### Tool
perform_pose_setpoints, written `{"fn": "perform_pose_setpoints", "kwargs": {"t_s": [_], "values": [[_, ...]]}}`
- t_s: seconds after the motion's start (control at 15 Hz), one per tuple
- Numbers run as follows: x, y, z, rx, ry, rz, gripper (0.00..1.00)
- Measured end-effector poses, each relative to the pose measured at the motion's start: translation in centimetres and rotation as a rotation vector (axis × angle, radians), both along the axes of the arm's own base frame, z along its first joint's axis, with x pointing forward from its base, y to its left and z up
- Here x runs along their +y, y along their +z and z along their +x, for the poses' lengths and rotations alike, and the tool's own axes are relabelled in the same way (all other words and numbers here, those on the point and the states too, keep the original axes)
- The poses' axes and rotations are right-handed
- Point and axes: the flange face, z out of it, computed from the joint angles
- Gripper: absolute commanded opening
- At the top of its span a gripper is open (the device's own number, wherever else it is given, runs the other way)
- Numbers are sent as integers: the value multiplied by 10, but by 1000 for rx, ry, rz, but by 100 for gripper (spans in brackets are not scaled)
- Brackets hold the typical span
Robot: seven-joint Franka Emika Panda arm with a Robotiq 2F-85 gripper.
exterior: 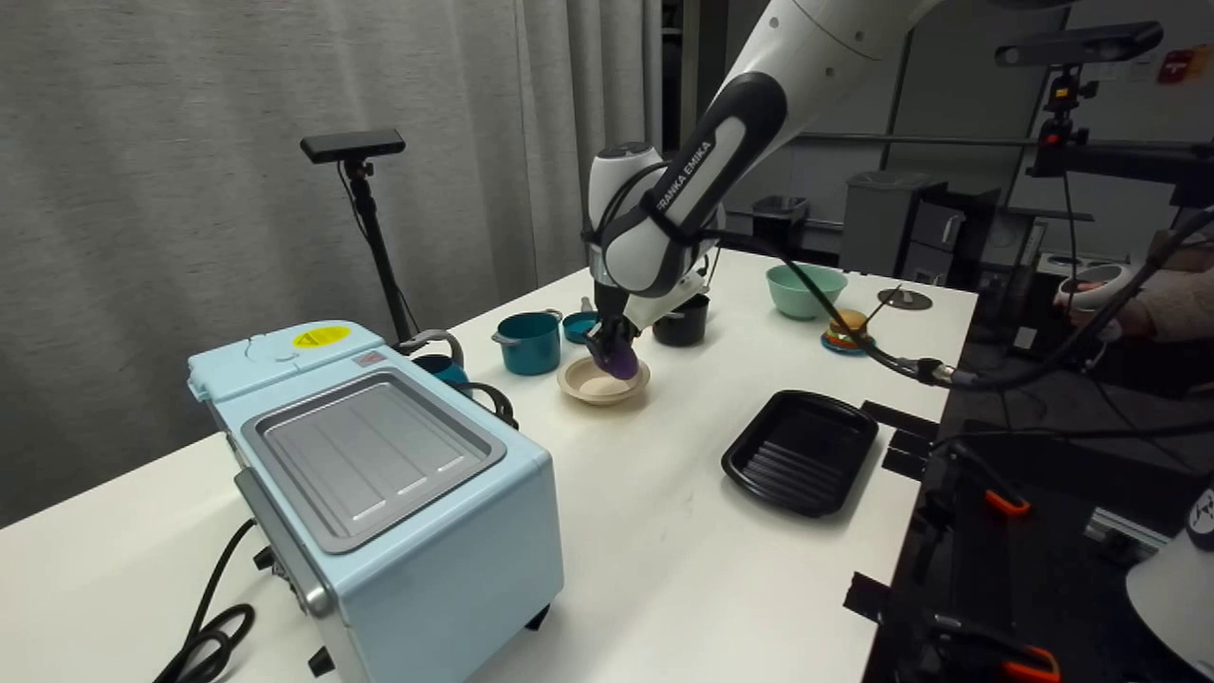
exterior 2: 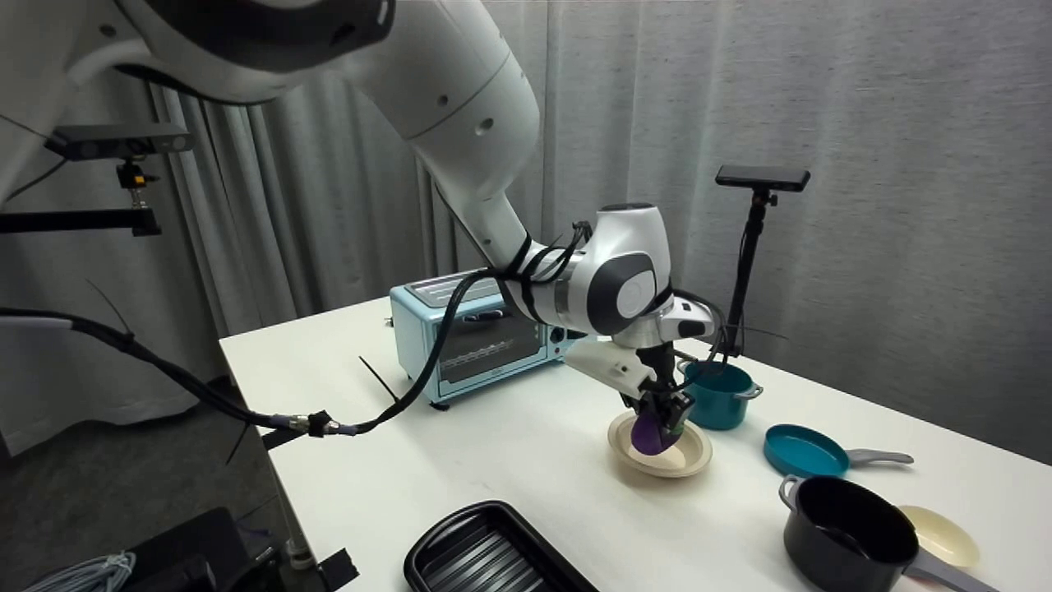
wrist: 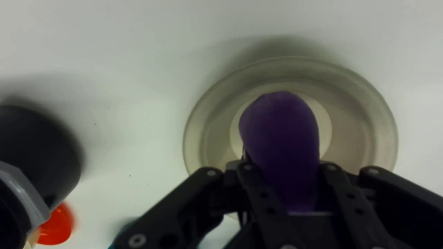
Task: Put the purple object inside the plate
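Wrist view, looking straight down: the claw [wrist: 285, 166] is clamping the purple object [wrist: 279, 131], its two dark fingers [wrist: 332, 180] pressing from either side. The rounded end of the purple object is sticking out past the fingertips and covering part of the plate [wrist: 385, 138], a shallow, cream-colored dish lying below. Off to the left of this picture, a black pot [wrist: 38, 145] is standing, with something red [wrist: 57, 226] showing beside it.

In both exterior views, the white robot arm [exterior 2: 468, 99] is reaching across the white table [exterior 2: 542, 448], and the purple object is pointing down over the inside of the plate. Whether it is touching the plate is hard to tell from these angles.

Near the plate, a teal pot [exterior 2: 717, 403] is standing, and a small teal pan [exterior 2: 805, 450] is lying with its gray handle pointing away. In an exterior view, a light blue toaster oven [exterior: 455, 569] is standing at the near end, carrying a gray tray [exterior: 379, 455] on top. A black ridged tray [exterior: 801, 455] is lying well apart from it; a mint bowl [exterior: 804, 294] and a toy burger [exterior: 846, 327] are sitting farther back.
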Motion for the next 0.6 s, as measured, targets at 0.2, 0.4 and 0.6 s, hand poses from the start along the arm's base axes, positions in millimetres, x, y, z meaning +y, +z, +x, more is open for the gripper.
{"fn": "perform_pose_setpoints", "kwargs": {"t_s": [0.2,0.4,0.6], "values": [[-5,-26,5,37,-10,-13,25],[-4,-38,11,59,-17,-18,58],[-2,-36,13,80,-18,-19,82]]}}
